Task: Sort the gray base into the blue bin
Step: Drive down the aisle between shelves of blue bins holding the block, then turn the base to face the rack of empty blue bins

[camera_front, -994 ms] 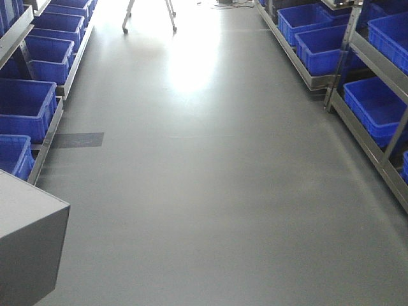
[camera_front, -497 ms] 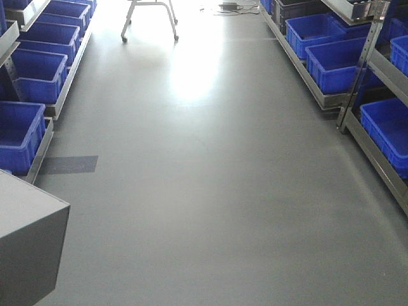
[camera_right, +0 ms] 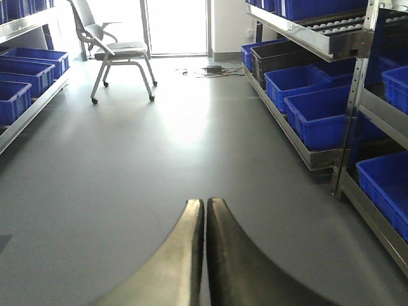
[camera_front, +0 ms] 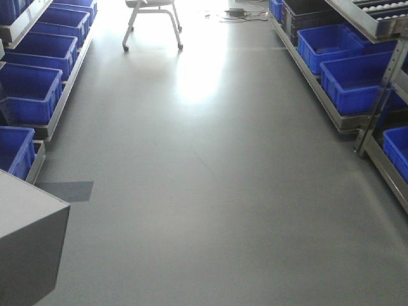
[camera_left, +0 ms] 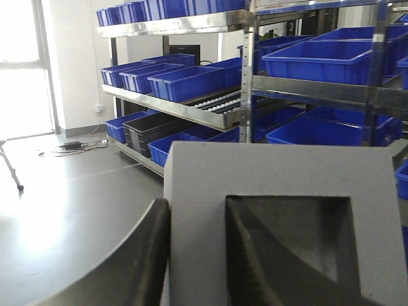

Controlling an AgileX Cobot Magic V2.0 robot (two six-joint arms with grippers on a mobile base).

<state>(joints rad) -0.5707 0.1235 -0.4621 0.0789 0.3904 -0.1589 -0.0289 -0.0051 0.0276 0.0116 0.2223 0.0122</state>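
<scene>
left gripper (camera_left: pixel 196 210) clamps one wall of the gray base (camera_left: pixel 287 172); a jolt could twist it loose. right gripper (camera_right: pixel 205 210) together, empty.

Front cam: approx 10 blue bins (camera_front: pixel 29 92), i.e. 6 on left side & 4 on right, plus 1 black bin (camera_front: pixel 312 11), 1 chair (camera_front: pixel 153 6), 1 dark floor patch (camera_front: pixel 64 190); left wrist cam: 1 base (camera_left: pixel 280 172).
</scene>
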